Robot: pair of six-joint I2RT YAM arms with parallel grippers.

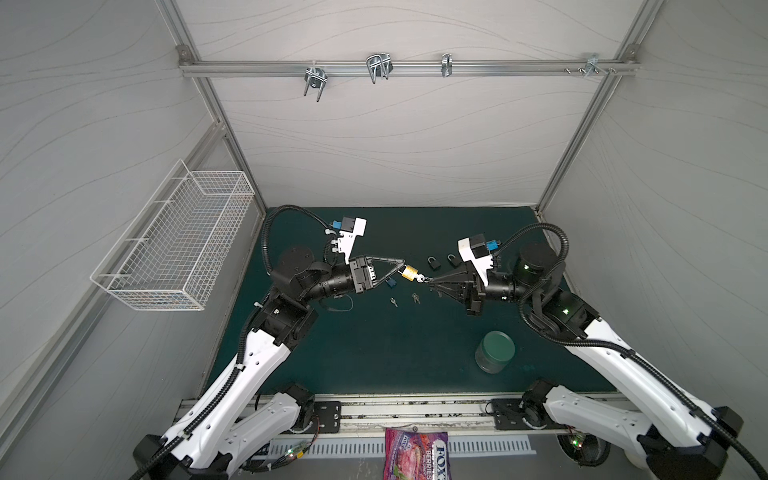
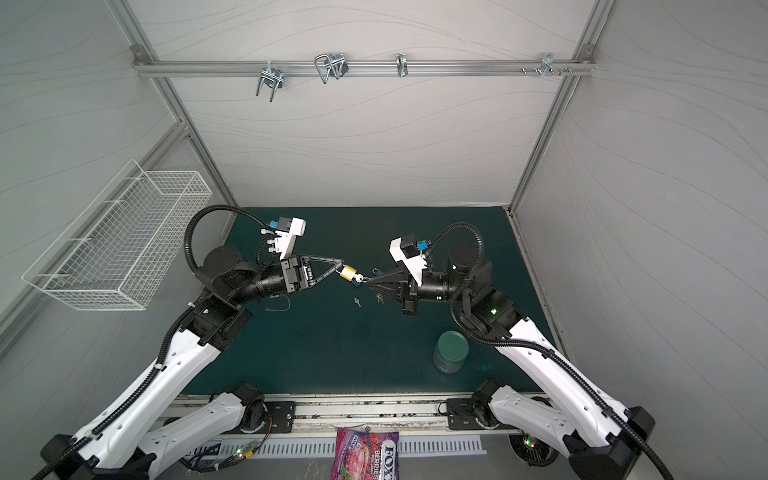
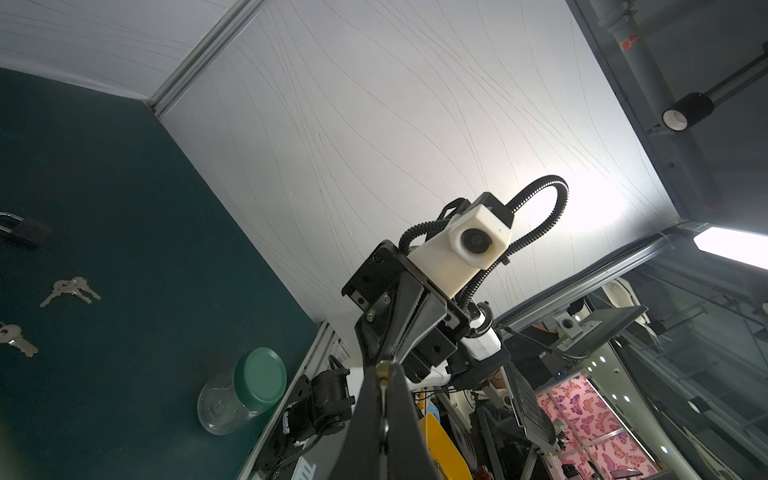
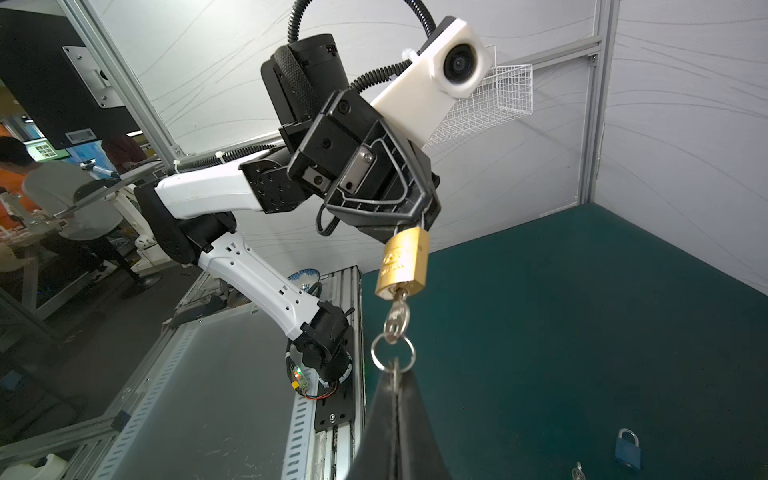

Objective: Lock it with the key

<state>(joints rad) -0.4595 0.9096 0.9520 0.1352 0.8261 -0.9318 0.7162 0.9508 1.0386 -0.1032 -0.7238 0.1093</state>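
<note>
My left gripper (image 1: 402, 267) (image 2: 341, 266) is shut on the shackle of a brass padlock (image 1: 409, 273) (image 2: 348, 272) (image 4: 402, 266) and holds it above the green mat. A silver key (image 4: 397, 316) (image 1: 420, 278) sits in the keyhole in the padlock's bottom. A split ring (image 4: 392, 353) hangs from that key. My right gripper (image 1: 430, 281) (image 2: 369, 280) (image 4: 395, 376) is shut on a second key on the same ring. The two grippers point tip to tip over the middle of the mat. In the left wrist view only a sliver of brass shows at my left gripper (image 3: 382, 369).
On the mat lie two black padlocks (image 1: 433, 262) (image 1: 453, 259), a blue padlock (image 1: 390, 283) (image 4: 627, 451) and three loose bunches of keys (image 1: 393, 301) (image 1: 415, 297). A clear jar with a green lid (image 1: 494, 351) stands front right. A white wire basket (image 1: 178, 249) hangs on the left wall.
</note>
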